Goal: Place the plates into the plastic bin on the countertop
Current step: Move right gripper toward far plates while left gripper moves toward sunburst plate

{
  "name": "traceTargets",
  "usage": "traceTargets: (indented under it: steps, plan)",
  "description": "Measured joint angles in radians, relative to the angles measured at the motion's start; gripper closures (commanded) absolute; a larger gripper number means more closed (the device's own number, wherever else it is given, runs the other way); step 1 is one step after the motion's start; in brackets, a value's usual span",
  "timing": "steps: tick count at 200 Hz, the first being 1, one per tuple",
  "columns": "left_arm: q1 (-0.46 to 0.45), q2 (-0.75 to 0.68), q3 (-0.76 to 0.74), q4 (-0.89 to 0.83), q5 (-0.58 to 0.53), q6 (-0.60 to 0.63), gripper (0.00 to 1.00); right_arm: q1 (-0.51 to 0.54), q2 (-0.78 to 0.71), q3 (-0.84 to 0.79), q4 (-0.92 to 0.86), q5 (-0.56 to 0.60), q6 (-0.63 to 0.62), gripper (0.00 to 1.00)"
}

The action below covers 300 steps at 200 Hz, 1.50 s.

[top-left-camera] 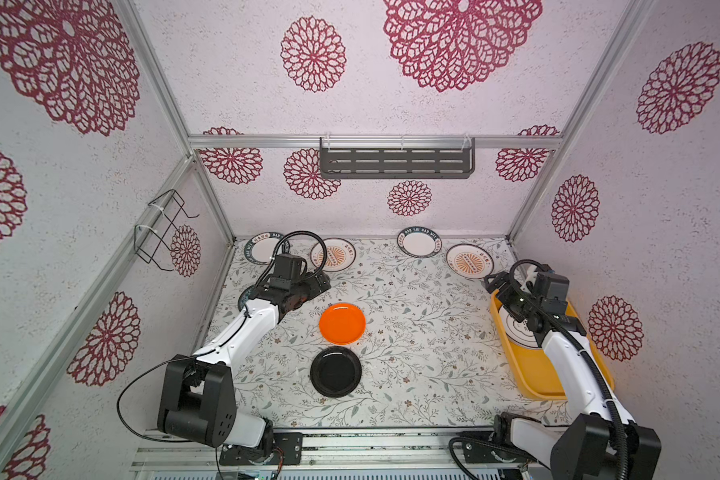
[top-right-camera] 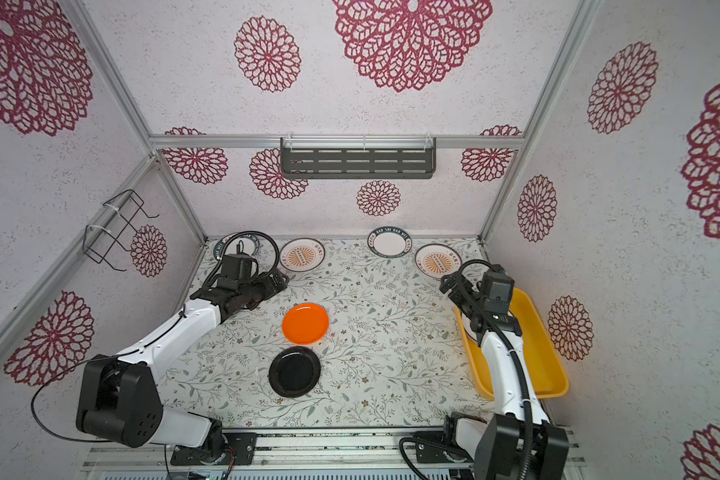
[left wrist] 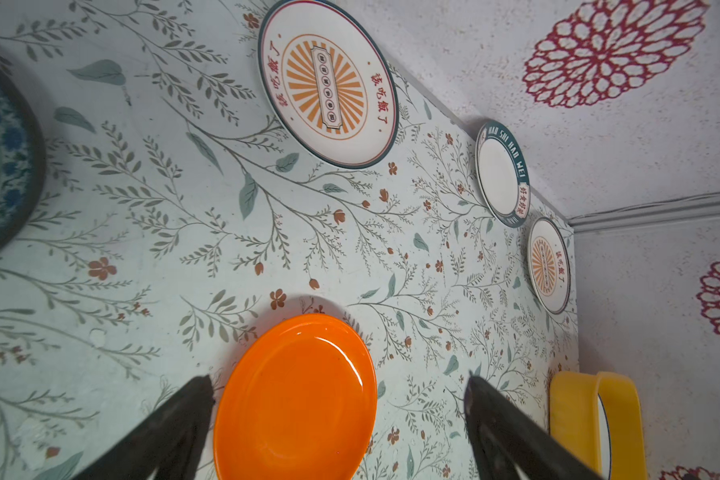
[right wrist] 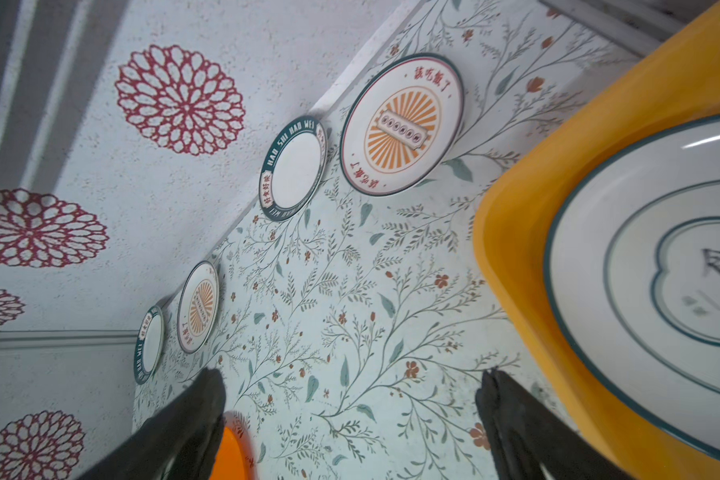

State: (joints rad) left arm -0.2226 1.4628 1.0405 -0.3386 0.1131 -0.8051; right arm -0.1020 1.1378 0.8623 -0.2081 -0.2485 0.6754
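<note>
On the countertop (top-left-camera: 412, 332), an orange plate (top-left-camera: 342, 323) and a black plate (top-left-camera: 336, 372) lie mid-table. Along the back wall sit two teal-rimmed plates (top-left-camera: 265, 248) (top-left-camera: 419, 242) and two sunburst plates (top-left-camera: 333, 254) (top-left-camera: 469, 260). A blue-floral plate (left wrist: 1, 166) is mostly hidden under my left arm. The yellow plastic bin (top-left-camera: 533, 374) at the right holds a white plate (right wrist: 661, 291). My left gripper (top-left-camera: 321, 286) (left wrist: 337, 382) hovers open behind the orange plate, holding nothing. My right gripper (top-left-camera: 493, 282) (right wrist: 352, 376) stands open and empty at the bin's far left corner.
A dark slotted shelf (top-left-camera: 395, 162) hangs on the back wall and a wire rack (top-left-camera: 163, 228) on the left wall. Red-floral walls close three sides. The metal base rail (top-left-camera: 371, 451) runs along the front edge.
</note>
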Motion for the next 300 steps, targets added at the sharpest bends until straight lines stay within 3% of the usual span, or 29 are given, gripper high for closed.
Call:
traceTargets:
  steps: [58, 87, 117, 171, 228, 262, 300]
  plan:
    - [0.095, 0.061, 0.012, 0.025, 0.039, -0.058, 0.03, 0.375, 0.132, 0.069, 0.170, 0.100, 0.153, 0.01]
    - [0.136, 0.174, 0.086, 0.036, 0.078, -0.071, 0.03, 0.546, 0.271, 0.172, 0.197, 0.133, 0.202, 0.01]
    - [0.161, 0.320, 0.201, 0.055, 0.136, -0.082, 0.02, 0.647, 0.343, 0.285, 0.206, 0.175, 0.217, 0.01]
    - [0.178, 0.565, 0.391, 0.098, 0.212, -0.127, 0.03, 0.693, 0.380, 0.417, 0.205, 0.272, 0.215, 0.01]
    - [0.178, 0.774, 0.539, 0.142, 0.273, -0.192, 0.08, 0.662, 0.388, 0.382, 0.362, 0.232, 0.199, 0.01]
    - [0.178, 0.845, 0.608, 0.207, 0.299, -0.262, 0.12, 0.627, 0.451, 0.452, 0.367, 0.189, 0.178, 0.01]
    - [0.173, 0.904, 0.669, 0.240, 0.301, -0.309, 0.26, 0.617, 0.490, 0.496, 0.356, 0.184, 0.152, 0.01]
